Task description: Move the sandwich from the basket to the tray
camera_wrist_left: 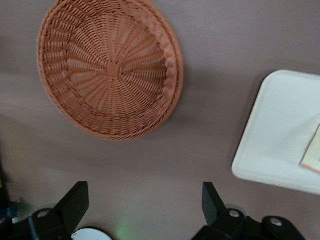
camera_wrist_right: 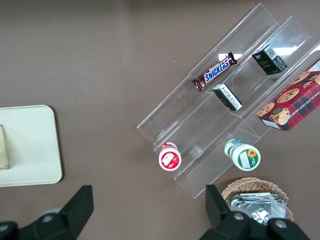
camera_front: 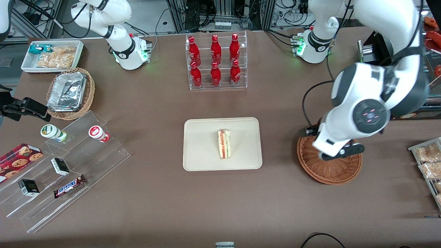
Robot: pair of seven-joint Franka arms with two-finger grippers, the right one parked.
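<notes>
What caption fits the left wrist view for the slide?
Open, empty pincer above the table near the empty basket; sandwich on the tray.

Your front view looks down from high over the whole counter (camera_front: 220, 206), facing both arms. Your left wrist camera points straight down, nearer in, past the open end effector (camera_wrist_left: 145, 205) held above the counter; both views share the basket (camera_wrist_left: 110, 67) and tray (camera_front: 203, 144).
</notes>
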